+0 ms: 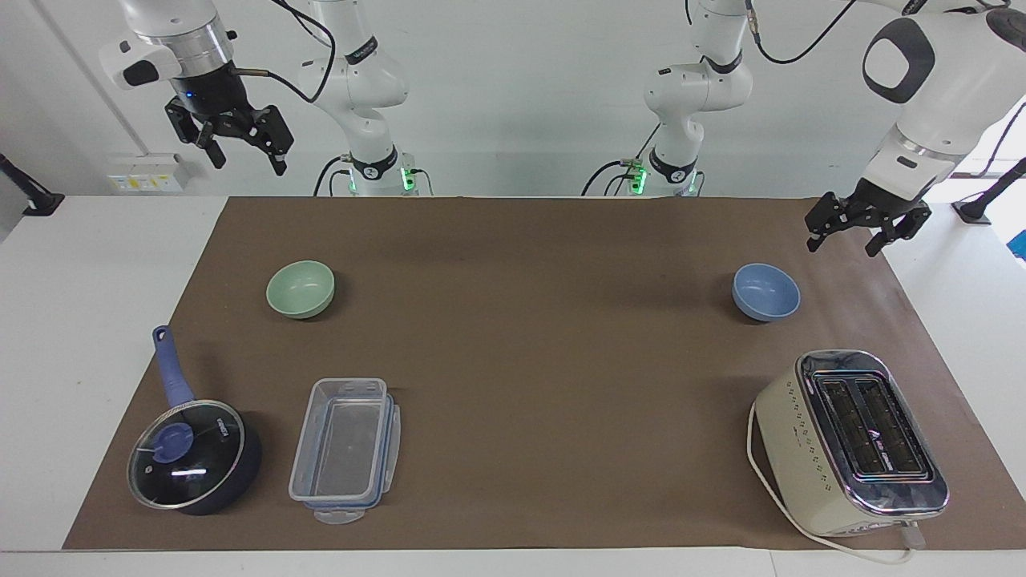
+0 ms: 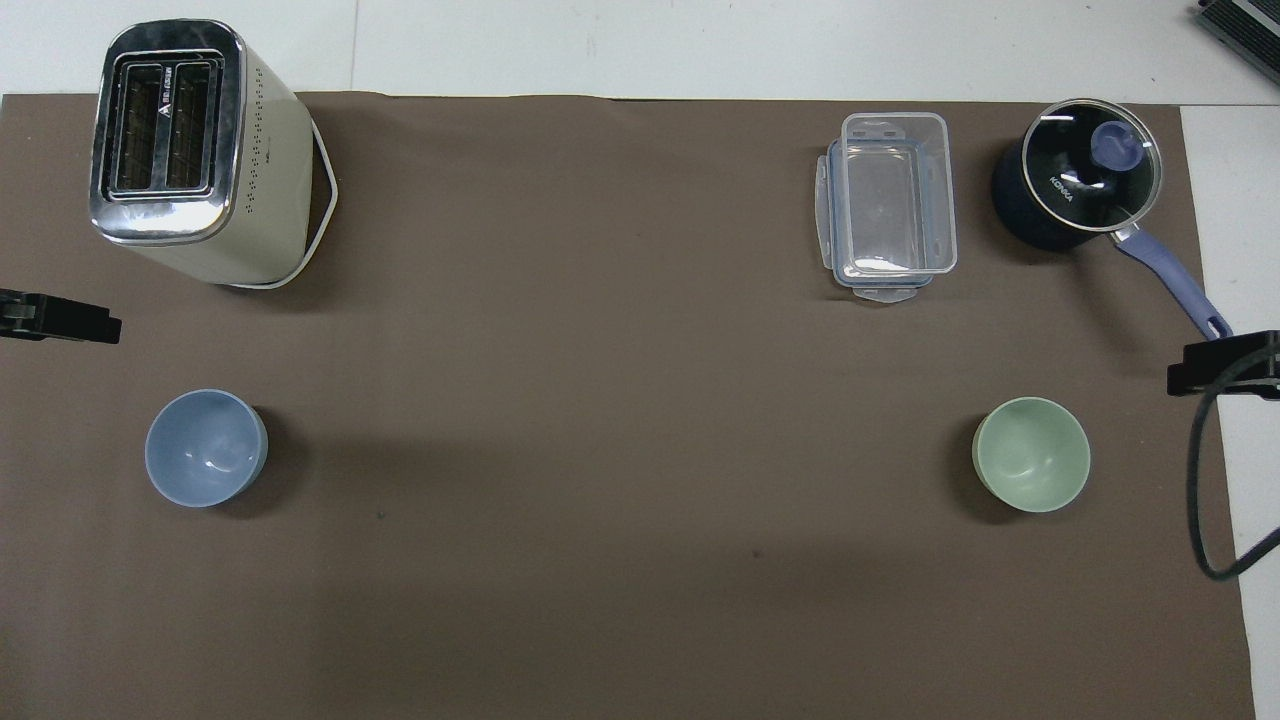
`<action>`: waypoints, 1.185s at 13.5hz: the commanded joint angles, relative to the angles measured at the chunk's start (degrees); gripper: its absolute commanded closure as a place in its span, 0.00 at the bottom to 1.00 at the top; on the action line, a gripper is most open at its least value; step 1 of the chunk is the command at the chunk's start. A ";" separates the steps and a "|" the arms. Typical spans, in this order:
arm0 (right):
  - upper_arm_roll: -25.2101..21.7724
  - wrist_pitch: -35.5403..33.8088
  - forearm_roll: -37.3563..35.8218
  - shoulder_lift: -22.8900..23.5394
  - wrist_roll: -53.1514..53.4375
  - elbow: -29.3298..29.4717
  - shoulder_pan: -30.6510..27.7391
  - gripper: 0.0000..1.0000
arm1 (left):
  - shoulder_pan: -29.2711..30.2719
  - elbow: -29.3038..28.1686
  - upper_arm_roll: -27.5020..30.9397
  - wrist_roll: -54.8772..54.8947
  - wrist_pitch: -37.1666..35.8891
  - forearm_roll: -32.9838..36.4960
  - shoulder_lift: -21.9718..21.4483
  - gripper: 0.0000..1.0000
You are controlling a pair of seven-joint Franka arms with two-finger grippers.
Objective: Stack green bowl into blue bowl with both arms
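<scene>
The green bowl [image 1: 300, 288] [image 2: 1032, 455] sits upright and empty on the brown mat toward the right arm's end. The blue bowl [image 1: 766, 292] [image 2: 205, 447] stands upright and empty toward the left arm's end. My left gripper [image 1: 840, 248] hangs open and empty, high over the mat's edge beside the blue bowl and not touching it. One of its fingers [image 2: 62, 323] shows at the overhead view's edge. My right gripper [image 1: 248, 165] waits open and empty, raised high over the table's edge at the right arm's end.
A cream toaster [image 1: 850, 441] with its cord stands farther from the robots than the blue bowl. A clear plastic container [image 1: 345, 449] and a dark blue lidded saucepan [image 1: 192, 457] lie farther from the robots than the green bowl. The brown mat [image 1: 529, 336] lies bare between the bowls.
</scene>
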 commanded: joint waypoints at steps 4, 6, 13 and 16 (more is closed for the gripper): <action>0.41 -0.51 -0.01 -0.05 -0.33 0.38 -0.44 0.00 | 2.54 -12.90 -0.47 1.19 9.59 0.47 -2.57 0.00; 0.41 -0.51 -0.01 -0.05 -0.33 0.38 -0.44 0.00 | 2.71 -14.23 -0.47 1.81 10.83 0.03 -1.70 0.00; 0.41 -0.51 -0.01 -0.05 -0.33 0.38 -0.44 0.00 | 8.33 -21.78 -0.47 8.75 16.72 -7.88 -0.38 0.00; 0.41 -0.51 -0.01 -0.05 -0.24 0.38 -0.44 0.00 | 9.48 -24.51 -0.47 10.94 19.18 -11.65 -0.38 0.00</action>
